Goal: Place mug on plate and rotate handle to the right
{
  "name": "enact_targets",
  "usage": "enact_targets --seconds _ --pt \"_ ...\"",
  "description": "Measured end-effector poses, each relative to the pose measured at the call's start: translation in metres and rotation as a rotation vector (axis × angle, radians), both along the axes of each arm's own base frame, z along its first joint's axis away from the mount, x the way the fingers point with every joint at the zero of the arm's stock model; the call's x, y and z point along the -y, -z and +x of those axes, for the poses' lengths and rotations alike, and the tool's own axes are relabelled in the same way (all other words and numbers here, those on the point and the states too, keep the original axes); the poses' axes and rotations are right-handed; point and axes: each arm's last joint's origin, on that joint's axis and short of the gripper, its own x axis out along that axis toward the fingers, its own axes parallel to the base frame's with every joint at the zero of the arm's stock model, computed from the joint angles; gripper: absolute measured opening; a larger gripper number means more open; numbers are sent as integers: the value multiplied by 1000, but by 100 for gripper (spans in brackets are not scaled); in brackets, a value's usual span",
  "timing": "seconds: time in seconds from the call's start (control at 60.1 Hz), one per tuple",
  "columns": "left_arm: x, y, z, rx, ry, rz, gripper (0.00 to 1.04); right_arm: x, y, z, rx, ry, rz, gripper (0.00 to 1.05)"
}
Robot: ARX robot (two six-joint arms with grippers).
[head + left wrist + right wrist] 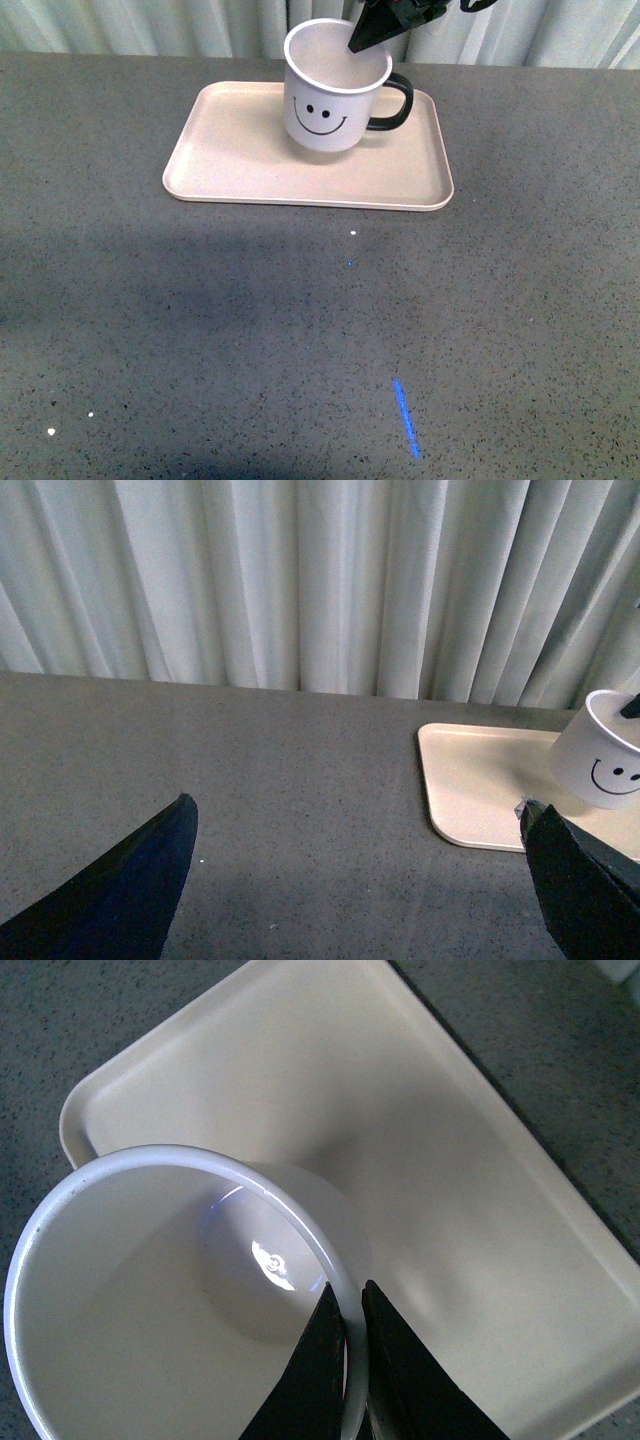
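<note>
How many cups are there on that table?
1. The mug is at the plate's far side, its rim pinched by the right gripper. No other shows in any view.

White mug (325, 100) with black smiley and black handle (392, 103); pale pink-beige plate (230, 150); speckled grey table (200, 330).

Crockery: 1 white cylindrical mug (342, 138) printed with 1 black smiley face (321, 118) and fitted with 1 glossy black loop handle (396, 103); 1 pale pink-beige rectangular plate (230, 150) with rounded corners. Fixtures: 1 grey speckled table (300, 330), 1 pale pleated curtain (300, 580), 1 blue streak of light (405, 418). Equipment: 2 grippers, left gripper (358, 805) and right gripper (352, 1295), each showing 2 black fingers (120, 900).
</note>
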Motion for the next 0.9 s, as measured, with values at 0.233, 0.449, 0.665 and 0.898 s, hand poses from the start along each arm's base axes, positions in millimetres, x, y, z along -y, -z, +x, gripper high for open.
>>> enact_targets --seconds 0.233,0.449,0.665,0.898 --pt "0 0 0 0 0 0 95 -6 11 6 -23 -61 -49 2" --pt "0 0 0 0 0 0 95 -6 19 9 -33 -91 -78 2" --pt "0 0 0 0 0 0 95 -5 27 11 -38 -103 -134 2" --pt "0 0 0 0 0 0 95 -6 25 13 -3 -116 -203 29"
